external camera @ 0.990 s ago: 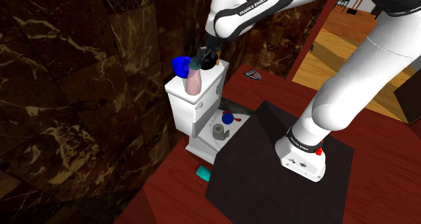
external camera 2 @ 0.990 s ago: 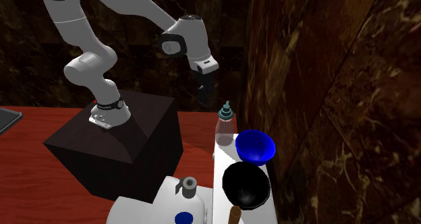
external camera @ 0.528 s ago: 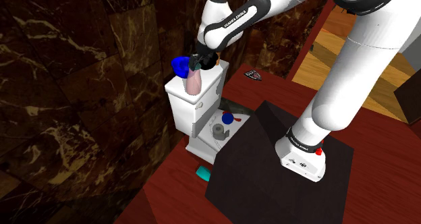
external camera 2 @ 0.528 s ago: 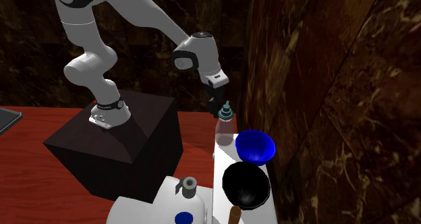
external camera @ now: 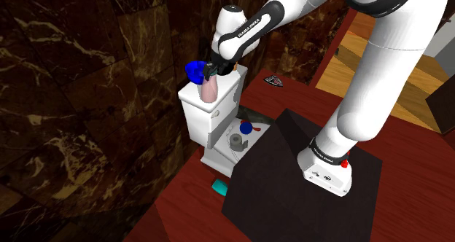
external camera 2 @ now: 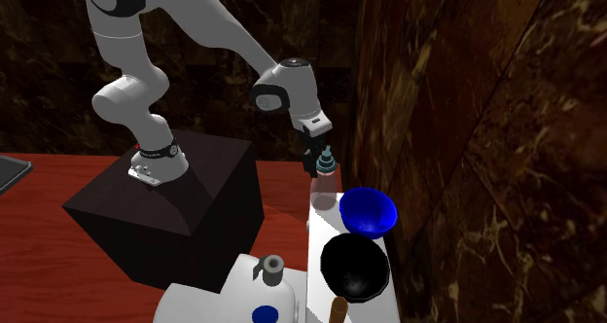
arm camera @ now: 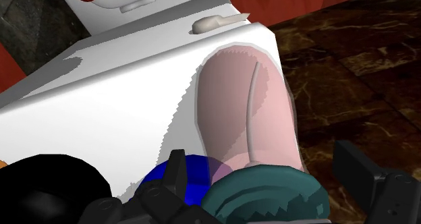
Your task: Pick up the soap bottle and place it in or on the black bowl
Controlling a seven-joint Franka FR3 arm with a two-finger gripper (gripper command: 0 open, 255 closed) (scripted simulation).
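Since half a second ago the gripper (external camera: pixel 211 67) has come down and in over the white toilet tank (external camera: pixel 213 115), from just beside the cap of the soap bottle (external camera: pixel 209 91) to level with it; nothing standing on the tank has shifted.

The soap bottle (external camera 2: pixel 322 187) is a translucent pink body under a teal pump cap; it stands upright at one end of the tank's lid (external camera 2: pixel 314 258), close to the lid's edge. Along that same lid the blue bowl (external camera 2: pixel 368 210) comes next, just beside the bottle; the black bowl (external camera 2: pixel 355 265) sits past the blue one, toward the lid's other end. Below the tank, the toilet's seat carries a few small objects that take no part in the task.

In the wrist view the gripper (arm camera: pixel 263 164) looks straight down the soap bottle (arm camera: pixel 246 108); the teal cap lies between the two black fingers (arm camera: pixel 177 172), which stand apart, with a clear gap on one side of the cap, so nothing is held yet.

The relation that matters: the bottle's long axis runs vertically, rising from the tank lid, and the hand is lined up almost along it, directly above; the pink body is lower, toward the tank. A secure hold probably calls for a little more descent before closing; the black bowl then lies along the lid, beyond the blue bowl, so the carry would have to pass over it.
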